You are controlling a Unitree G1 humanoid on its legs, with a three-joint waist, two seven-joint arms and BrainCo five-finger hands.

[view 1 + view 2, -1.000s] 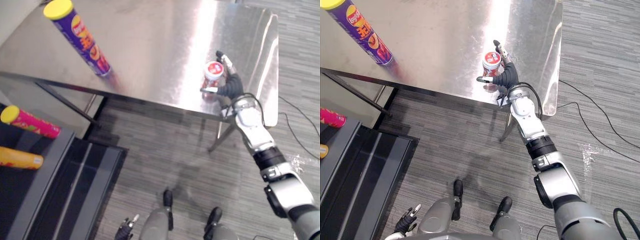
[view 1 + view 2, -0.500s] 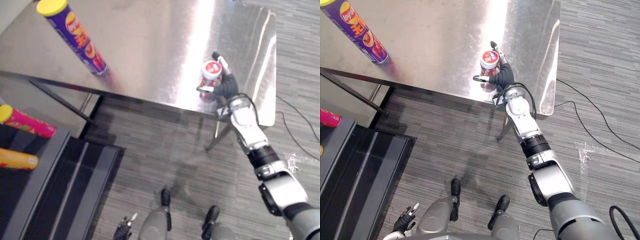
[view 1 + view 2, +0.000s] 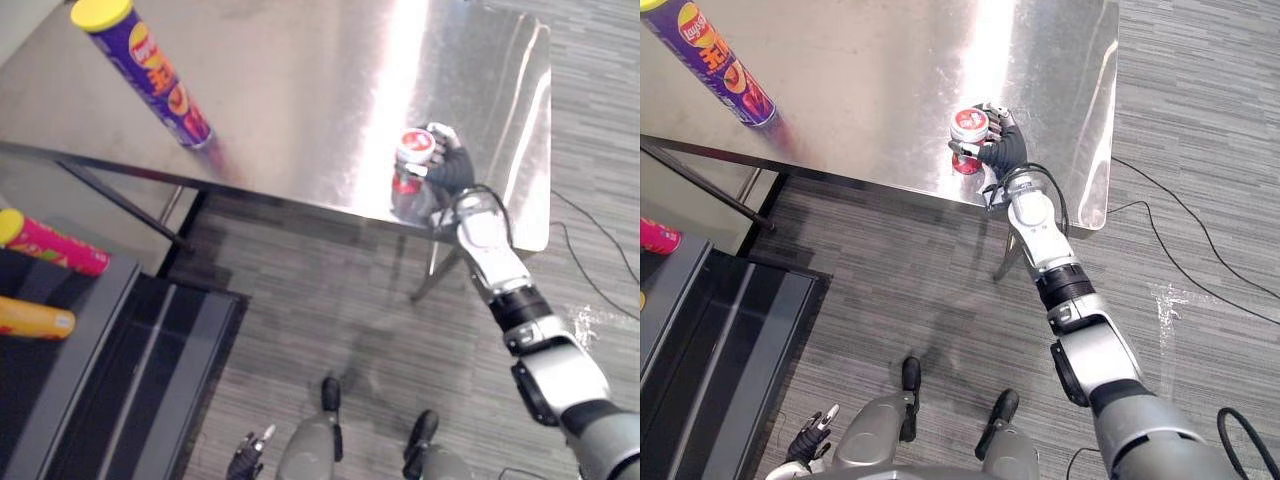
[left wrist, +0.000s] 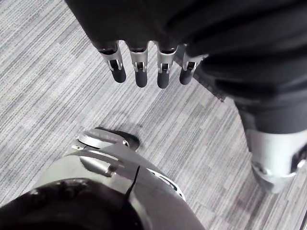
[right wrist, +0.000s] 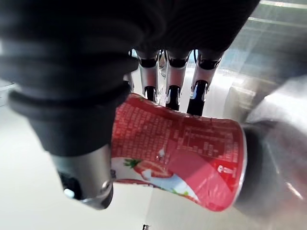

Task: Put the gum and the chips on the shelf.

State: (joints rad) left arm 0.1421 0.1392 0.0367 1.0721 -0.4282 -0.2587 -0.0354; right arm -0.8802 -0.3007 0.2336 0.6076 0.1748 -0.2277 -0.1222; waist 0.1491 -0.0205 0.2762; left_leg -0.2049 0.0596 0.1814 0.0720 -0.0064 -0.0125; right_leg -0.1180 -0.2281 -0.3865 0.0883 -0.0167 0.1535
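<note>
Right hand [image 3: 1006,150] newly curled round gum tub [image 3: 967,126], near steel table [image 3: 880,80] edge

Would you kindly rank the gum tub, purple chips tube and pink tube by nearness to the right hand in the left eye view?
1. Gum tub, in the right hand.
2. Purple chips tube, across the table.
3. Pink tube, on shelf.

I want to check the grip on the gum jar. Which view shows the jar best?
The right wrist view: the gum jar is close up, with the right hand curled round its red side. Both eye views show it small from above, mostly its lid.
</note>
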